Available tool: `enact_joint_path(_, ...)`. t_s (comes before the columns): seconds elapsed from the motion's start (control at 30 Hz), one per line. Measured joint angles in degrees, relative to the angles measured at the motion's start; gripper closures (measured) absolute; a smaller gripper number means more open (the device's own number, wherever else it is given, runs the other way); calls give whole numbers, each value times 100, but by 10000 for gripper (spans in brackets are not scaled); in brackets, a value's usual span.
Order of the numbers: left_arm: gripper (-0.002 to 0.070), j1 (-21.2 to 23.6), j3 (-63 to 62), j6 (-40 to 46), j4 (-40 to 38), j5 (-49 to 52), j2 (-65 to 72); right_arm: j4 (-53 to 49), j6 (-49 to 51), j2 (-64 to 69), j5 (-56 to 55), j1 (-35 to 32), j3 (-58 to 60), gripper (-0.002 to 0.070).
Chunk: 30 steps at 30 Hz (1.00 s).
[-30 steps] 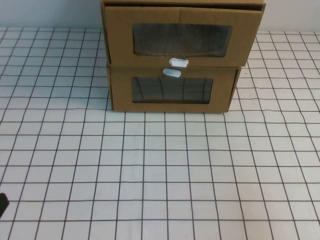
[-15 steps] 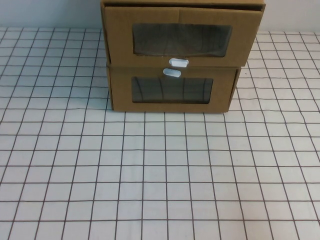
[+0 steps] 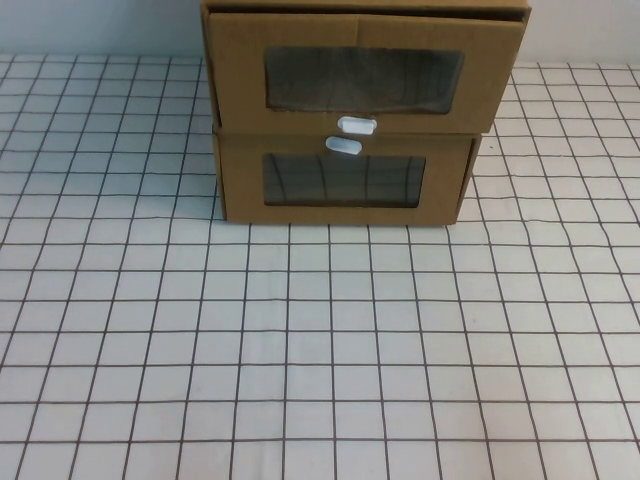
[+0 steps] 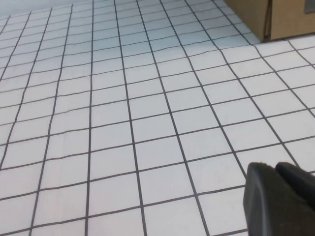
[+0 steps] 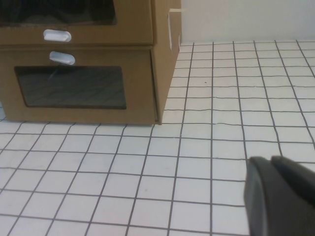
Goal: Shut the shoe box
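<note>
The shoe box (image 3: 365, 80) is the upper of two stacked brown cardboard boxes at the far middle of the table. It has a wide clear window and a white pull tab (image 3: 357, 125) below it. Its drawer front stands out forward past the lower box. It also shows in the right wrist view (image 5: 133, 19). Neither gripper shows in the high view. My left gripper (image 4: 274, 167) is shut and empty, low over the table off the boxes' left corner. My right gripper (image 5: 269, 160) is shut and empty, in front of the boxes' right side.
The lower cardboard box (image 3: 345, 180) has a narrower window with its white tab (image 3: 343, 146) above it; it also shows in the right wrist view (image 5: 83, 86). A box corner (image 4: 280, 17) shows in the left wrist view. The table is a white black-lined grid (image 3: 320, 340).
A dark part of the left arm at the high view's lower left edge has drawn out of sight. The boxes have not moved.
</note>
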Motion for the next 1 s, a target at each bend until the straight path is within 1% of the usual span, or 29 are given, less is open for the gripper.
enact_joint_path(0.83,677,10,0,0,29,34,-12,0,0,0,0,0,0,691)
enact_joint_path(1.0,677,10,0,0,29,34,-12,-40,0,-333,-59,-62,59,691)
